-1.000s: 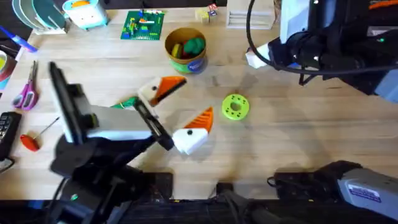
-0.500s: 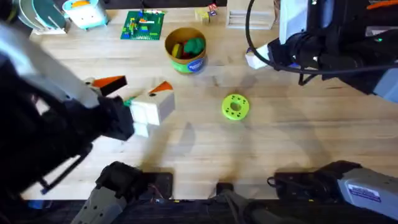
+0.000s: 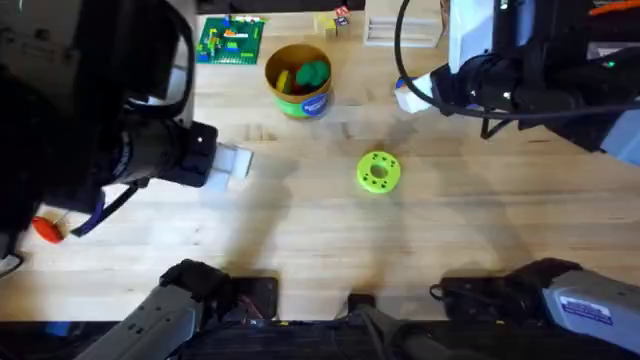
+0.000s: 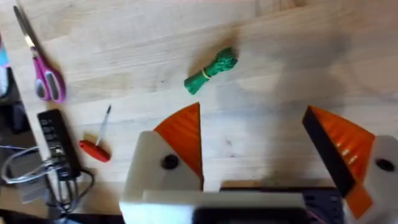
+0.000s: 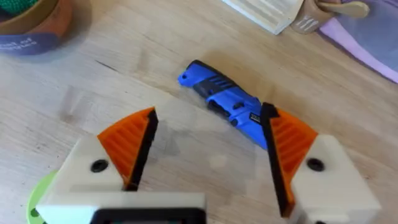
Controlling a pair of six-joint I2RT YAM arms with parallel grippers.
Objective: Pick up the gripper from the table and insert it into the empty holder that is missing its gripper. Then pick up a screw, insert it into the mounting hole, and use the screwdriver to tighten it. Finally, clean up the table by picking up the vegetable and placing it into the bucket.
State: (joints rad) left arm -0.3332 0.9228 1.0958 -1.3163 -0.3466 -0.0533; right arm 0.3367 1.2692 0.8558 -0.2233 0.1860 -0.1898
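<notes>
arms: black, cabled | fingers (image 4: 180,140): white blocks, orange ribbed pads, one black screw each

Light wood desk (image 3: 330,235), visible grain, even diffuse light with soft shadows mid-surface. Clutter along the far edge: green brick plate (image 3: 230,40), small wooden blocks (image 3: 330,22), pale slatted rack (image 3: 404,22). Pink-handled scissors (image 4: 43,78) and black remote (image 4: 56,146) lie near the left edge.

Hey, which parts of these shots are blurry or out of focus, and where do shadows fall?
Overhead: the left arm looms large, dark and blurred near the camera, and soft shadows spread over the table below it. Left wrist: the vegetable is sharp, the near fingers softer. Right wrist: the utility knife is fairly crisp, the bucket blurred.
</notes>
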